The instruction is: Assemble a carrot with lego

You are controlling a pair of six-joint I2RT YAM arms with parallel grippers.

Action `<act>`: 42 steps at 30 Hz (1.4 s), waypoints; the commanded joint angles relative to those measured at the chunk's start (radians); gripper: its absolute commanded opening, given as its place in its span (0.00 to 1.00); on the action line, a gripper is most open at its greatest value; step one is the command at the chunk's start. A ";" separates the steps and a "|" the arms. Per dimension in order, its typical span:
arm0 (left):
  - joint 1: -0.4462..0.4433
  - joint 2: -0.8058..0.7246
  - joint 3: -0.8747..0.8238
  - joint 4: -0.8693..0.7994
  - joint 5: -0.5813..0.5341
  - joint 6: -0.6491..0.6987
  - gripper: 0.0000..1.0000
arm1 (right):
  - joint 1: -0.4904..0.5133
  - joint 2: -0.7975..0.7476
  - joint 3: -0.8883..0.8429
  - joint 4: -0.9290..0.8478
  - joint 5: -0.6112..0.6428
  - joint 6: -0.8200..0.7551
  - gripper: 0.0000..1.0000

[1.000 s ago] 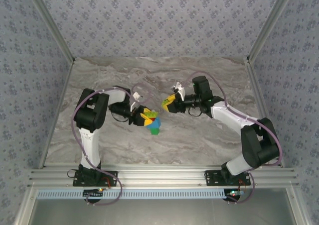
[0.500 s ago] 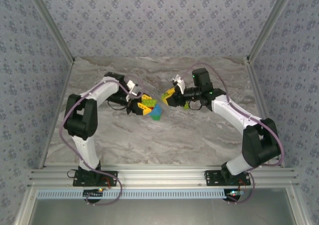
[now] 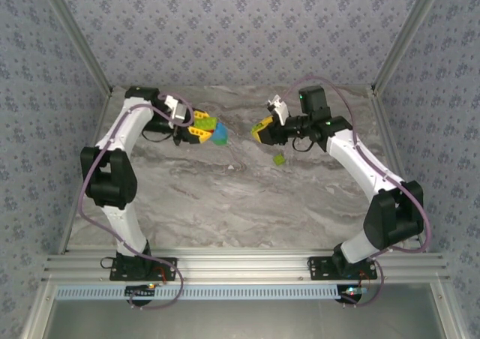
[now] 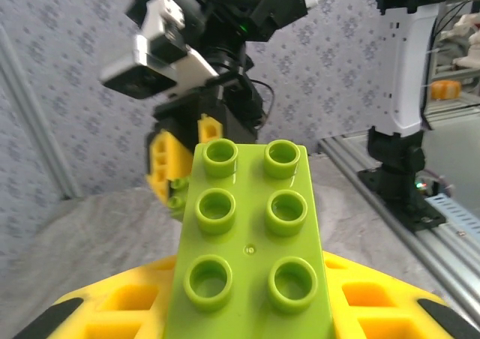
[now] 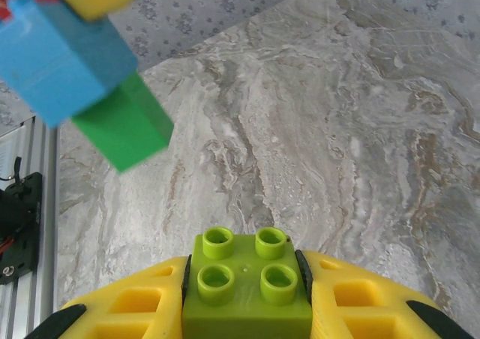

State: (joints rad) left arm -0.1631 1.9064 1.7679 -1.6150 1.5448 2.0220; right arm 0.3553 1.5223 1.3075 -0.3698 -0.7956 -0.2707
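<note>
The carrot [image 3: 214,131] is a short stack of joined lego bricks held above the far left of the table, with my left gripper [image 3: 201,127] shut on it. In the left wrist view its long yellow-green brick [image 4: 251,241] sits between the yellow fingers [image 4: 112,309]. My right gripper [image 3: 262,132] faces it a short gap away, shut on a small four-stud yellow-green brick [image 5: 246,283]. In the right wrist view the carrot's blue [image 5: 64,65] and green [image 5: 124,129] bricks hang at the upper left, apart from that brick.
Another small yellow-green brick [image 3: 278,160] lies on the marble table [image 3: 240,204] below the right gripper. Patterned walls close the back and sides. A metal rail [image 3: 240,268] runs along the near edge.
Both arms have swung toward the far wall with their bricks still gripped. The left gripper went up and left with the carrot. A loose yellow-green brick now shows on the table.
</note>
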 commanded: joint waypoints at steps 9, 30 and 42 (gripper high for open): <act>0.069 0.278 0.458 -0.046 -0.103 -0.290 0.00 | -0.007 0.019 0.101 -0.137 0.041 -0.009 0.26; -0.118 -0.283 -0.746 1.947 -0.569 -1.728 0.00 | -0.026 0.014 0.025 0.004 0.033 0.063 0.26; -0.209 -0.477 -0.982 2.040 -0.410 -1.925 0.00 | -0.026 -0.019 -0.070 0.071 0.011 0.077 0.26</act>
State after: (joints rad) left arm -0.3672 1.4590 0.8120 0.3660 1.0546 0.1413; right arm 0.3359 1.5394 1.2587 -0.3321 -0.7559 -0.2134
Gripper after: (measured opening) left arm 0.358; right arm 0.339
